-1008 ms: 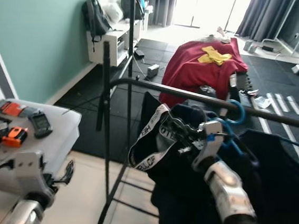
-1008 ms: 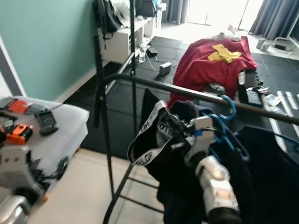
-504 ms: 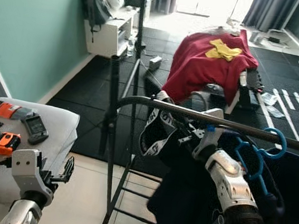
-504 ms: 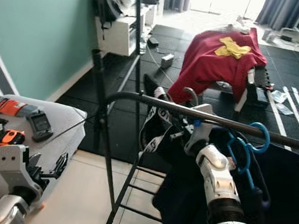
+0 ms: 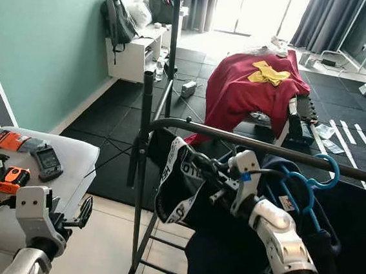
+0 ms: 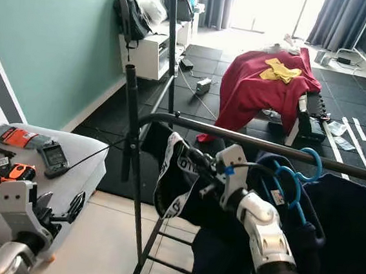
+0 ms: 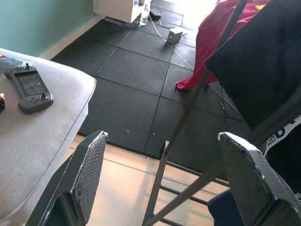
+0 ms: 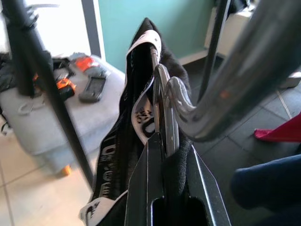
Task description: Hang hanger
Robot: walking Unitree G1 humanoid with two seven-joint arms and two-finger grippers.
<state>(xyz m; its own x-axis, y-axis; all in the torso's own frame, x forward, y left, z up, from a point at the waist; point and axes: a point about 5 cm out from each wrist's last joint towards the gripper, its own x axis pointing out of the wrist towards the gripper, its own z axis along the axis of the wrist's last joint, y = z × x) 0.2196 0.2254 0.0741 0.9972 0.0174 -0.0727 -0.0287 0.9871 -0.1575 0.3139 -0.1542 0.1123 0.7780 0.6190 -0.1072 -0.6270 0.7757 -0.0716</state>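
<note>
Right tool [image 8: 164, 155] pressed together on a metal hanger [image 8: 164, 99] carrying a black garment with a white lettered band [image 5: 172, 181]. The hanger hook sits right at the dark clothes rail [image 5: 235, 137], just beside and below the bar; contact unclear. Right arm reaches up toward the rail from below. Blue hangers [image 5: 308, 188] hang on the rail further right with dark clothes [image 5: 348, 237].

Left tool [image 7: 160, 183] spread wide, holding nothing, low beside a grey worktop [image 5: 70, 165] with orange tools [image 5: 10, 175] and a black handheld device [image 5: 49, 162]. Red cloth with a yellow piece [image 5: 253, 85] lies beyond on the black floor mat.
</note>
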